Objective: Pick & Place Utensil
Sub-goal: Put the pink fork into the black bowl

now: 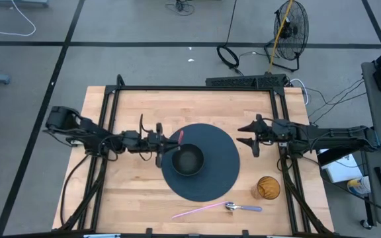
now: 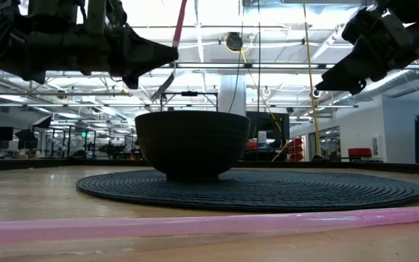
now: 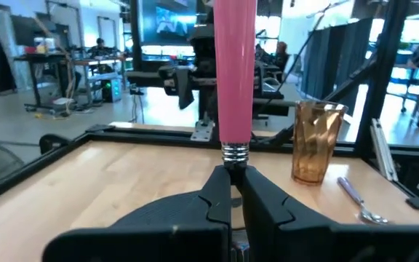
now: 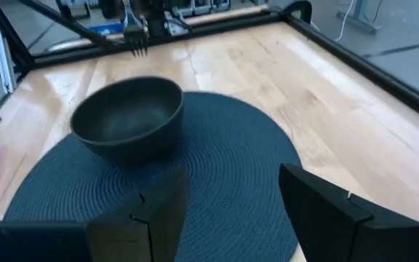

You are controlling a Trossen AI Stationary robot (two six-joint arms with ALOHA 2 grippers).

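We have our left gripper (image 1: 159, 147) hanging just beside the rim of the dark bowl (image 1: 188, 160), on the bowl's left in the high view, and its fingers are closed tight on a pink-handled fork (image 3: 236, 73); the left wrist view shows the handle standing up from between the pinched fingertips, the metal collar right at the grip, while the right wrist view shows the tines (image 4: 137, 44) pointing down beyond the bowl's far rim. We judge the utensil is held upright and clear of the table so that it can be carried over the rim and let down into the bowl, which sits near the middle of the round dark placemat (image 1: 223, 165). Our right gripper (image 1: 253, 137) waits at the mat's right edge with its fingers spread wide and nothing between them, probably kept back to leave the bowl free. A pink straw and a spoon (image 1: 242, 207) lie on the wooden table (image 1: 131, 192) near its front edge, beside an amber glass (image 1: 268, 188), apparently awaiting their turn
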